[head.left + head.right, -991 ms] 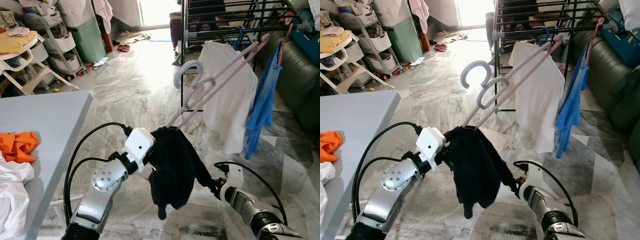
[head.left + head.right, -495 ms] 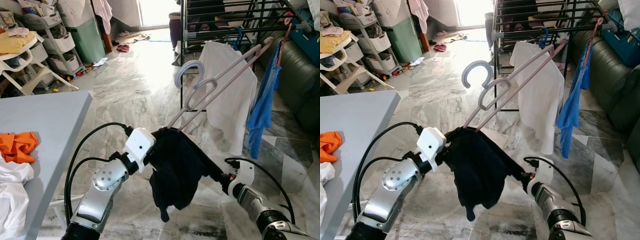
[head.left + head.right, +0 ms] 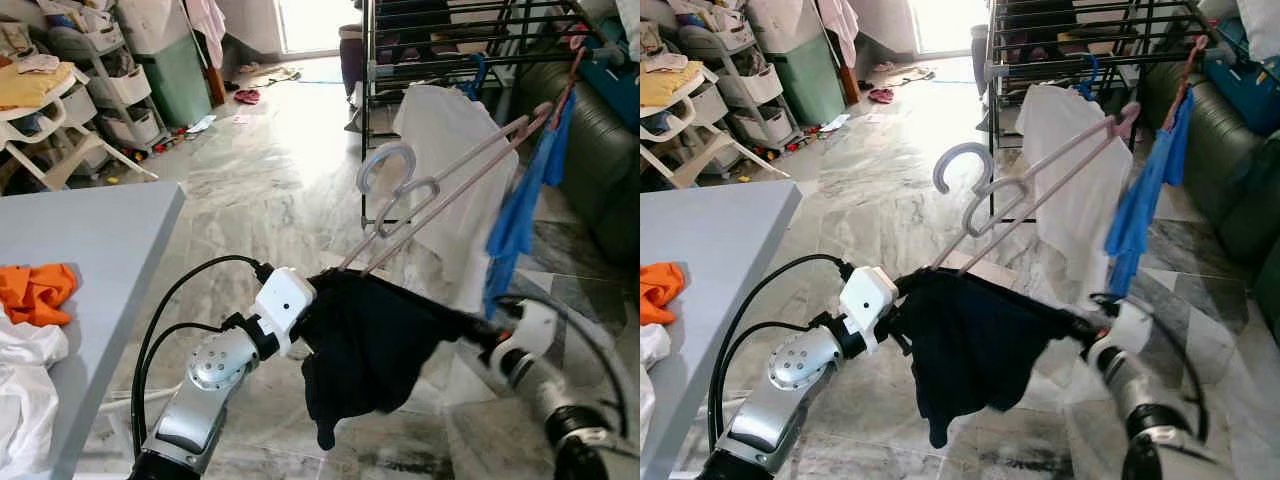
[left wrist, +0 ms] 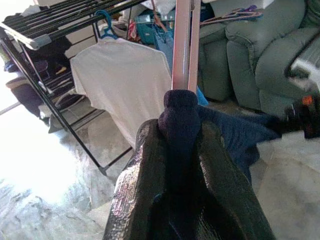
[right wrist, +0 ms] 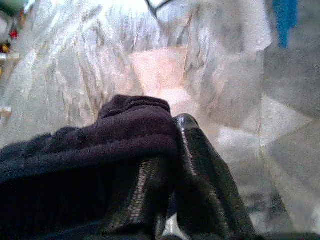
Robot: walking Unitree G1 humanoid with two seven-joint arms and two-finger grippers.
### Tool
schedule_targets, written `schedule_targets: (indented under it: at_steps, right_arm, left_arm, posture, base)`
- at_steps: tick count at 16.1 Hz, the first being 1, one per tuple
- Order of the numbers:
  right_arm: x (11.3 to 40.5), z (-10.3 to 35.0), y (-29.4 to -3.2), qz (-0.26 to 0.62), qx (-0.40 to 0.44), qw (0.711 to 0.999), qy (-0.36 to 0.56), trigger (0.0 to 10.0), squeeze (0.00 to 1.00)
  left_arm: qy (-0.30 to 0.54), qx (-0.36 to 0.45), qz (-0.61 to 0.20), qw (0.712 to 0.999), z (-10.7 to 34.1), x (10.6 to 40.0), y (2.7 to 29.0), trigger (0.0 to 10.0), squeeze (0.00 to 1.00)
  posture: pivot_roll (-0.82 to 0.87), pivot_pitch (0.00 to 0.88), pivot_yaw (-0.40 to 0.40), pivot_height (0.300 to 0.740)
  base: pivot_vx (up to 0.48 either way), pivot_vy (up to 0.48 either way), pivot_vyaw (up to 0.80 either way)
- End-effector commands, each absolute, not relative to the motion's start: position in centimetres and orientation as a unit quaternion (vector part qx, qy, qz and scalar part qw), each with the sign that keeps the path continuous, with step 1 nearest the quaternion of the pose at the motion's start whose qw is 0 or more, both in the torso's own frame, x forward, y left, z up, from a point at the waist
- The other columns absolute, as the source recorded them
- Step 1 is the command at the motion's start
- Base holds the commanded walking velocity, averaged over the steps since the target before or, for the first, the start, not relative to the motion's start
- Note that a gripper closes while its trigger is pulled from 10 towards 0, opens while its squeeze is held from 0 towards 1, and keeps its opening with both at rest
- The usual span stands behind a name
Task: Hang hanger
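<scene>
The left gripper point(image 4: 182, 132) pinched the dark shirt point(image 3: 375, 340) and pink hanger point(image 3: 440, 185) together. The right gripper point(image 5: 172, 145) pinched the shirt's far edge (pulled sideways). The hanger pointed toward the rack point(image 3: 440, 40).

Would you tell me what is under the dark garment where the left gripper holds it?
One pink hanger emerges from the dark garment at the left gripper; its lower end is covered by cloth.

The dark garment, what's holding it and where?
Both grippers: the left gripper pinches the dark garment at one bunched edge beside the pink hanger; the right gripper grips its opposite edge.
</scene>
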State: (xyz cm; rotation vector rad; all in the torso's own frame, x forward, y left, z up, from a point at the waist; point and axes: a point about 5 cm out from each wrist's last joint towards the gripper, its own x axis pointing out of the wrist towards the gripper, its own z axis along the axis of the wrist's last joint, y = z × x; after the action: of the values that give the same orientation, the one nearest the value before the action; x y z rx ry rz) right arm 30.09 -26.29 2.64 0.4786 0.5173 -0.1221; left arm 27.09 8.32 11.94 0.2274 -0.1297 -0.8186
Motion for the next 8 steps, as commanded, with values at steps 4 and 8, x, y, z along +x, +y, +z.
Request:
schedule_targets:
  at_steps: [4, 8]
  right_arm:
    - [32.0, 6.8, -29.5, -0.104, 0.235, 0.949, 0.184, 0.0, 0.00]
    - [34.1, 10.4, -30.0, -0.109, 0.242, 0.955, 0.135, 0.0, 0.00]
  left_arm:
    - [-0.076, 0.134, -0.366, 0.918, 11.3, 26.8, 10.0, 0.0, 0.00]
    - [-0.073, 0.141, -0.369, 0.916, 10.0, 26.0, 10.0, 0.0, 0.00]
  posture:
    - [-0.12, 0.000, 0.099, 0.740]
    - [-0.13, 0.000, 0.098, 0.740]
  base:
    - [0.000, 0.000, 0.00]
    - [0.000, 0.000, 0.00]
